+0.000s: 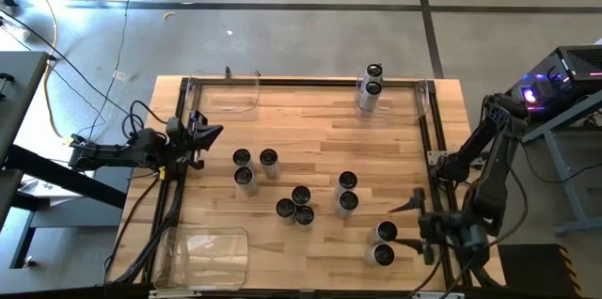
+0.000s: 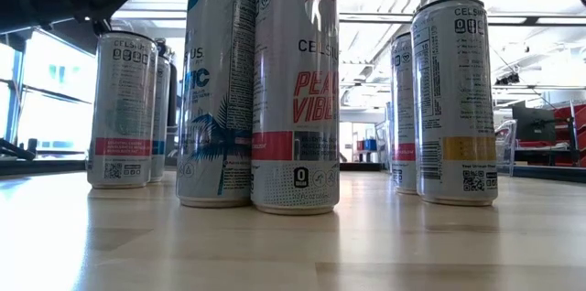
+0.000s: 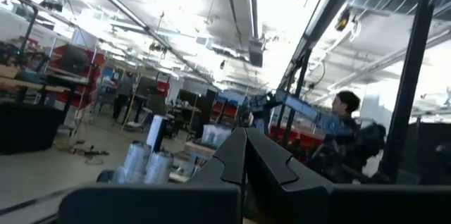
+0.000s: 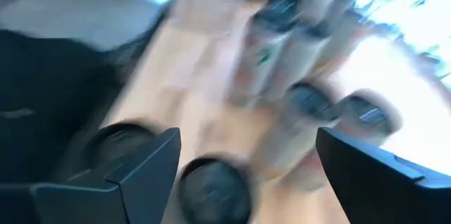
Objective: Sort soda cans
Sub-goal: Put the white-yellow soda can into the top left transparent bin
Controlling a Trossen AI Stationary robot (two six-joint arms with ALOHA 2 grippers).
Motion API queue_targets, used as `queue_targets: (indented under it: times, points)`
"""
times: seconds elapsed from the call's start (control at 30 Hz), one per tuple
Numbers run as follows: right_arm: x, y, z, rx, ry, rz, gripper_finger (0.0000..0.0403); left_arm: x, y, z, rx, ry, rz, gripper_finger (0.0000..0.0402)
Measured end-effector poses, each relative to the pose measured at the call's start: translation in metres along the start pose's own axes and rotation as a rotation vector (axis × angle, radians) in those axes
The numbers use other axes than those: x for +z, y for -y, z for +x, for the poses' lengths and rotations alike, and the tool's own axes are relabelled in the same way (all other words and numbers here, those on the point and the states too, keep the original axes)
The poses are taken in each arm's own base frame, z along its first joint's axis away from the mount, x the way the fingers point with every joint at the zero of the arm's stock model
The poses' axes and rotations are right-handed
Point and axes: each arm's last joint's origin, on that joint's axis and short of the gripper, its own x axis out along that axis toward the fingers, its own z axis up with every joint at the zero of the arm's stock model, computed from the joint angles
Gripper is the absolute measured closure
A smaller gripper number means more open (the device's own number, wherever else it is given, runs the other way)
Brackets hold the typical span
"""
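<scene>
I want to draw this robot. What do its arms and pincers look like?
Both are dark, nearly black jointed arms with black cables running along them. The left pincer ends in two pointed dark fingers pressed into a wedge. The right pincer has two flat, angular dark fingers.

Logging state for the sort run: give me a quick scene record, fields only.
cans on table: ten loose soda cans, upright, in pairs and trios
cans at far edge: two, in the clear bin
near-left bin: no cans in it
left gripper: shut, holding nothing, at table's left edge
right gripper: open, above the near-right pair
</scene>
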Motion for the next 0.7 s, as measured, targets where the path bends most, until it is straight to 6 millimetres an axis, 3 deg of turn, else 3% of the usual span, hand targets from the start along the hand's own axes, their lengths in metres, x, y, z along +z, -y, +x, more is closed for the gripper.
queue_targets:
  times: [0.17,0.37,0.5,0.7]
  points:
    - [0.013,0.006,0.023,-0.073,0.027,-0.095,0.0080,0.003,0.001,0.001,-0.008,0.037,0.048,0.0401]
    - [0.045,0.032,0.064,0.129,0.077,-0.139,0.0080,0.000,0.007,0.009,-0.058,-0.009,0.105,0.0401]
    - [0.062,0.059,0.086,0.206,0.178,-0.143,0.0081,-0.003,0.016,0.022,-0.072,-0.109,0.115,0.0401]
    - [0.075,0.094,0.102,0.138,0.270,-0.072,0.0081,-0.008,0.037,0.054,-0.044,-0.306,0.272,0.0401]
